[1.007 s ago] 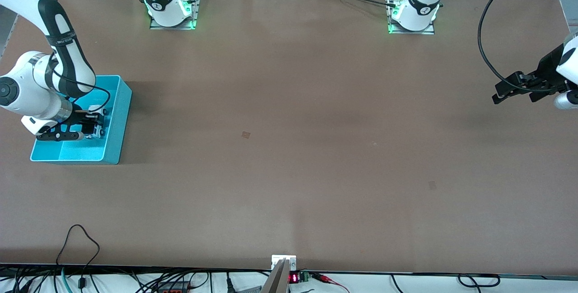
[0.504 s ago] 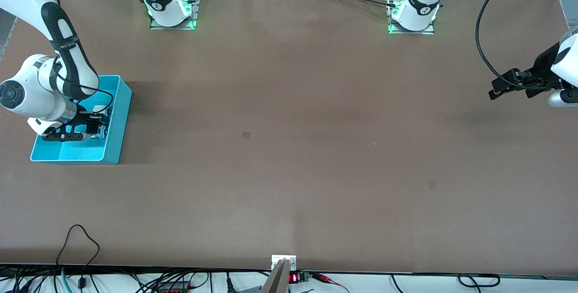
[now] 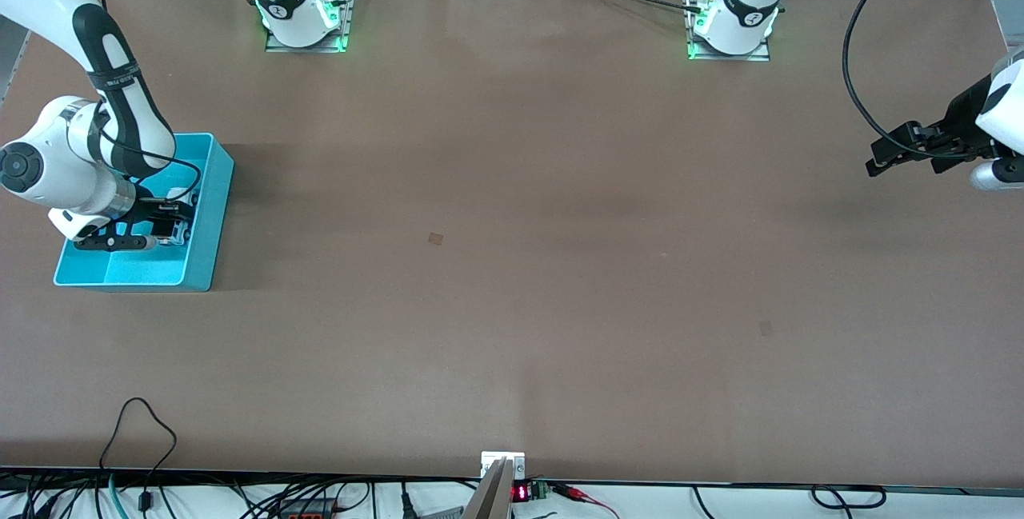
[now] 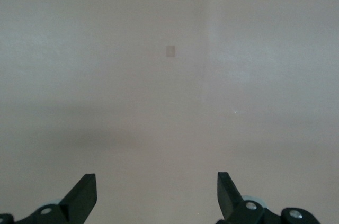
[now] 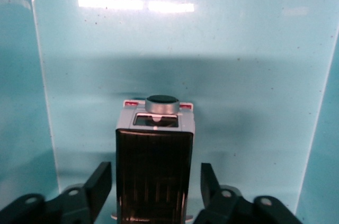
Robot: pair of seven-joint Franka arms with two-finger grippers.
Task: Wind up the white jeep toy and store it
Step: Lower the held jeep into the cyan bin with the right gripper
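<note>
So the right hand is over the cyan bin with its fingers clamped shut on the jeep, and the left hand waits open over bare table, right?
Not quite. The right hand is over the bin, but its fingers stand apart from the jeep, with gaps on both sides, as the right wrist view shows. The left hand does wait open over bare table.

Both glossy white Franka arms (image 3: 56,159) had black joint bands, loose black cables, matte black two-finger grippers (image 3: 900,153), and green-lit bases (image 3: 304,23).
</note>
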